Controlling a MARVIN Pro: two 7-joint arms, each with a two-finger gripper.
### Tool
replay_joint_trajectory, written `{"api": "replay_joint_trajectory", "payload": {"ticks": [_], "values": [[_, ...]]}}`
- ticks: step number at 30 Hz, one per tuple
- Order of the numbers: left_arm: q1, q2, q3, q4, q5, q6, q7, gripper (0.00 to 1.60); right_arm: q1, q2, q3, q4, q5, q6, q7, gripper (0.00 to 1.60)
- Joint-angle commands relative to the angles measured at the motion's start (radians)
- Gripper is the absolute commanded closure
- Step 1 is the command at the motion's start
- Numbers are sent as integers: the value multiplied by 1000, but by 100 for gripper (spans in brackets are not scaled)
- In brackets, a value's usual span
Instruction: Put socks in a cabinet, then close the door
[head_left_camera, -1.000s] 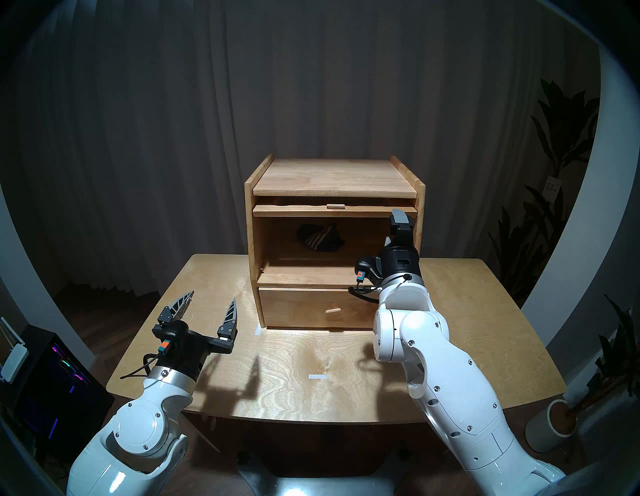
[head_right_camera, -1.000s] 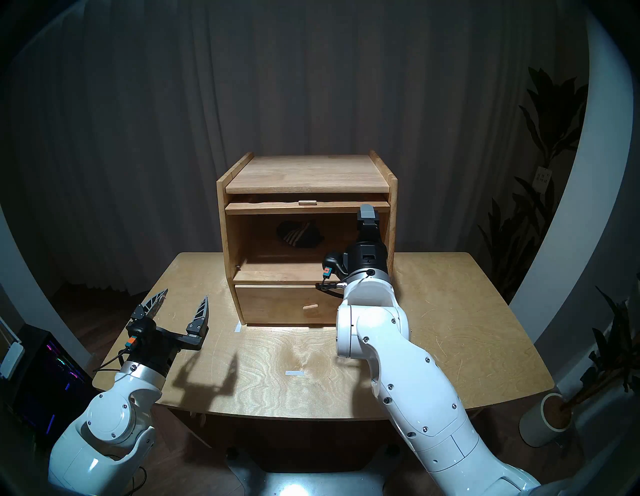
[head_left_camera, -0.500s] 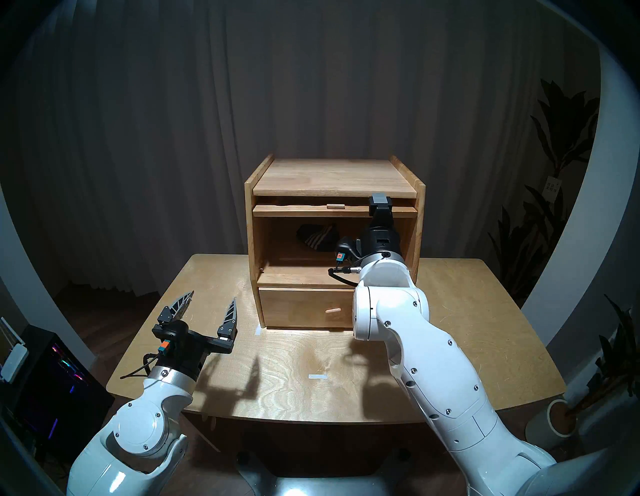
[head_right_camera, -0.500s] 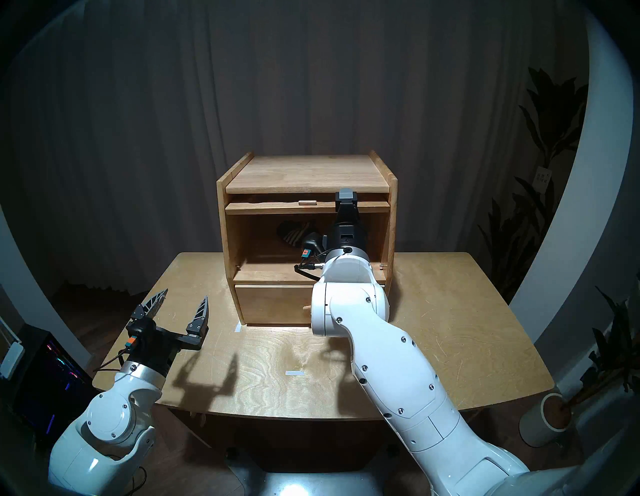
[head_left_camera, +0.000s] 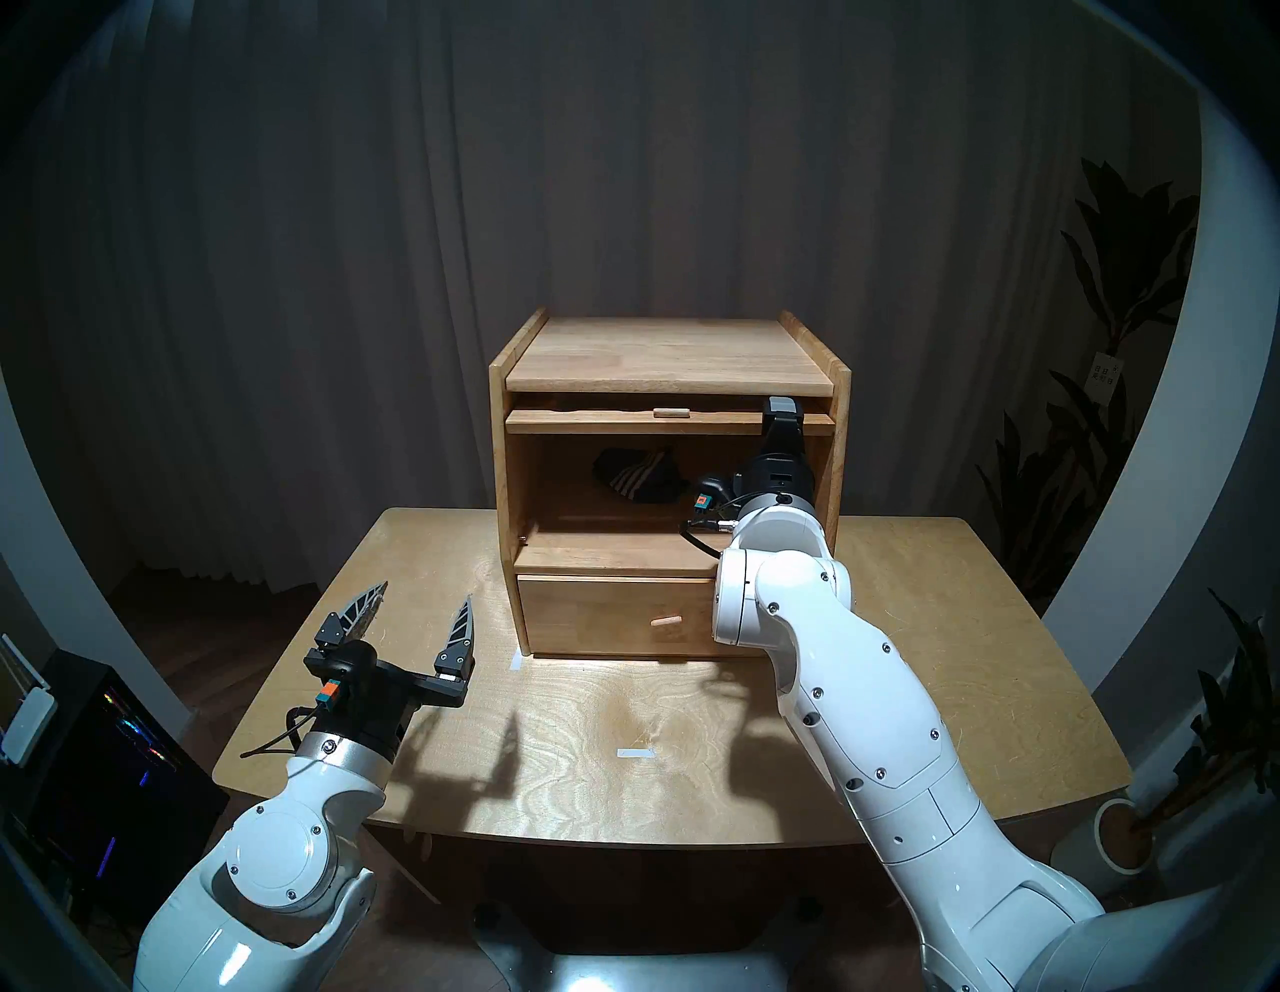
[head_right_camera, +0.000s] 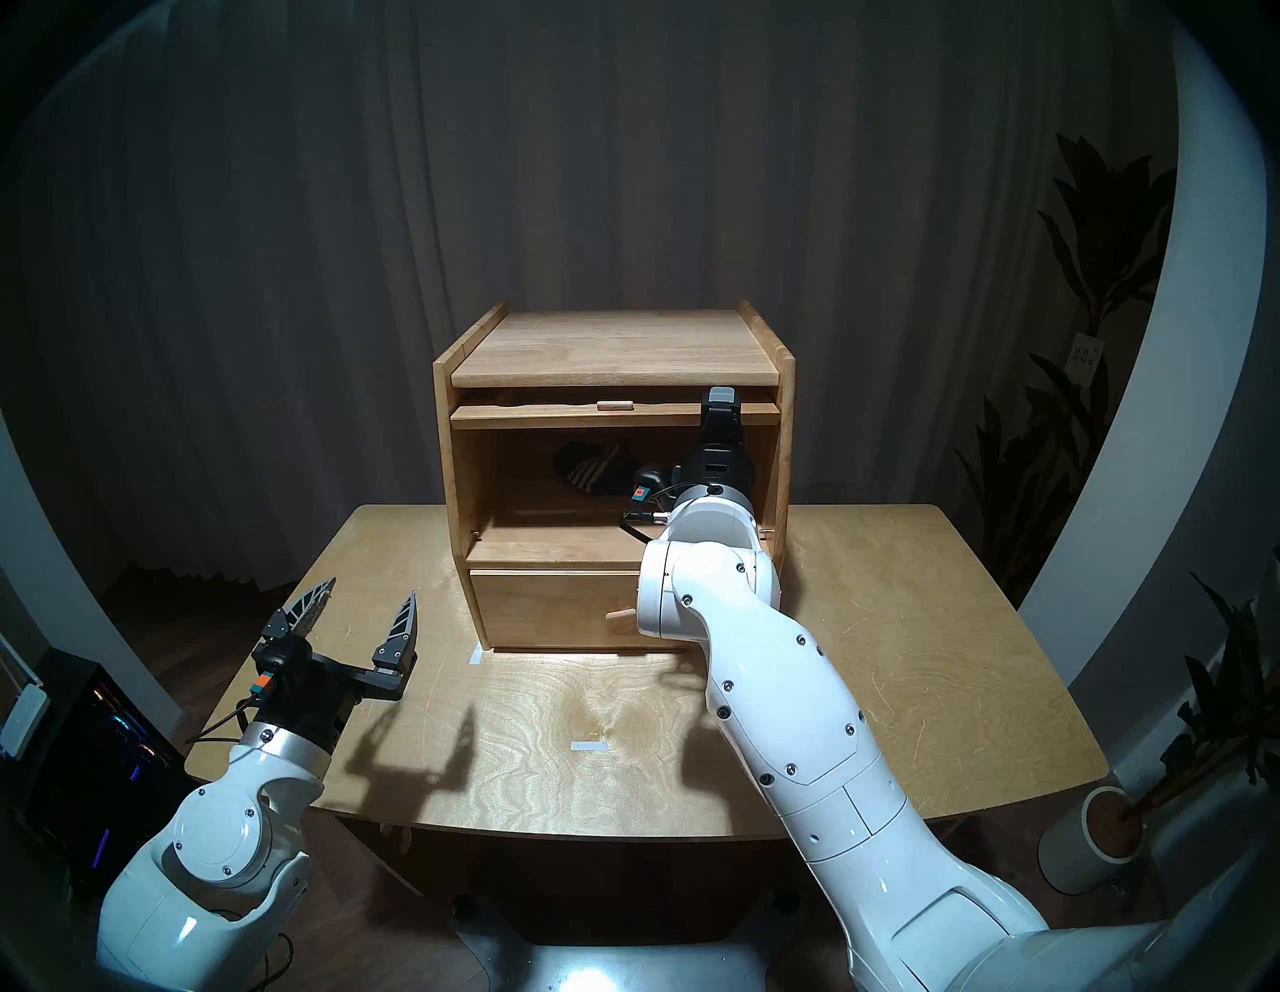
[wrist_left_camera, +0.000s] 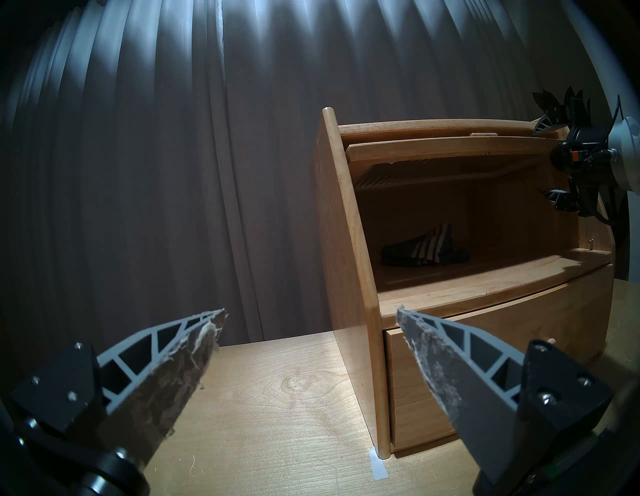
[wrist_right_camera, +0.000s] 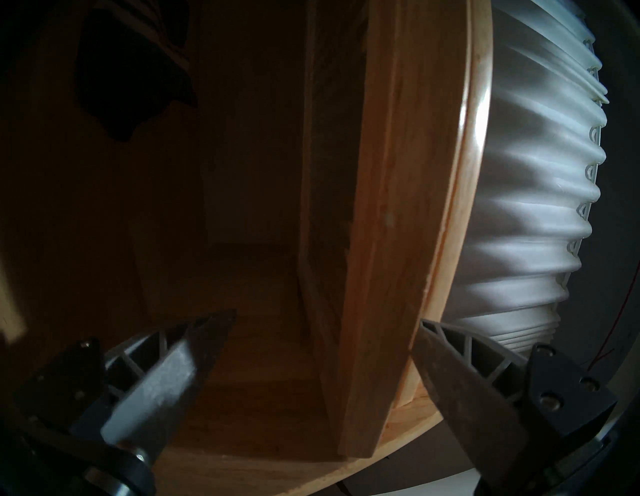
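Pale plywood counter (head_left_camera: 970, 623) carries the light wooden cabinet (head_left_camera: 668, 346), whose upper compartment stands open. The door (head_left_camera: 596, 421) is lifted flat and slid back under the top, its small tab handle (head_left_camera: 670, 413) facing me.

My right arm reaches up and forward to the compartment's right end. The right hand (wrist_right_camera: 322, 332) is turned on its side and spread wide. In its wrist view the door's front edge sits between the two fingers (wrist_right_camera: 446, 367), one above the panel and one below it; I can't tell whether either touches the wood. It grips nothing.

The socks (wrist_left_camera: 424, 251) lie on the compartment floor towards the back, left of that hand and well apart from it.

My left hand (head_left_camera: 415, 609) hovers wide open and empty over the counter's left side, fingers pointing level and away from me.
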Motion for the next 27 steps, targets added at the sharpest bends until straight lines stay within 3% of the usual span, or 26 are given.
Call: {"api": "replay_joint_trajectory", "payload": {"ticks": [1, 12, 13, 14, 16, 18, 20, 21, 27], "values": [[-2, -1, -5, -20, -2, -10, 0, 0, 54, -25, -3, 10, 29, -24, -48, 0], [-2, -1, -5, -20, -1, -9, 0, 0, 95, -25, -40, 15, 16, -40, -23, 0], [-2, -1, -5, -20, -1, -9, 0, 0, 96, -24, -41, 14, 13, -39, -19, 23], [-2, -1, -5, -20, -1, -9, 0, 0, 96, -24, -41, 13, 12, -38, -16, 85], [-2, -1, -5, -20, -1, -10, 0, 0, 93, -21, -38, 4, 8, -33, -7, 116], [-2, -1, -5, -21, -2, -10, 0, 0, 90, -14, -36, -8, -2, -29, 5, 118], [-2, -1, -5, -20, -2, -10, 0, 0, 89, -10, -31, -15, -3, -26, 9, 154], [-2, -1, -5, -20, -2, -10, 0, 0, 87, -7, -30, -19, -5, -26, 12, 160], [-2, -1, -5, -20, -2, -10, 0, 0, 57, 11, -34, -72, -15, -26, 38, 160]]}}
